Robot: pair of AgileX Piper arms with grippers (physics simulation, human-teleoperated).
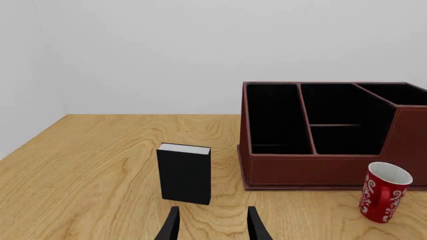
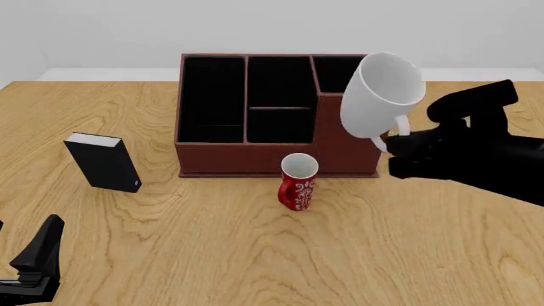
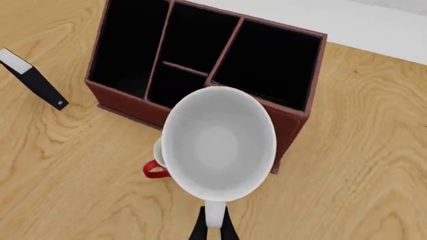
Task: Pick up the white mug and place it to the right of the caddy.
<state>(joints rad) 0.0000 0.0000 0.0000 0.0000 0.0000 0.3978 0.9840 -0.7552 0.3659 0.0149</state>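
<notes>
White mug (image 2: 381, 95) hangs in the air off my right gripper (image 2: 393, 141), whose fingers are pinched together on its loop handle; the right wrist view shows the handle running down between the two dark tips (image 3: 213, 227). The mug is tilted, its open mouth turned up toward that wrist camera, and in the front view it sits over the right-hand end of the caddy (image 2: 276, 115), above the taller section. It is clear of the table (image 2: 255, 255).

My job now is to carry it rightward until it is past the caddy's right wall, then lower it onto bare wood there. I would level the mug first, since it leans; set down tilted, it would likely rock or tip off its base. I would keep it high while crossing the tall corner, as I cannot judge from the front view how much clearance lies beneath it. A handle grip can let the body swing, so slow travel seems wise.

The red mug (image 2: 297, 182) stands just in front of the caddy, well left of where I am heading, and the small black box (image 2: 104, 162) stands off to the left. My left gripper (image 1: 212, 225) rests low near the table with its fingers apart, holding nothing.
</notes>
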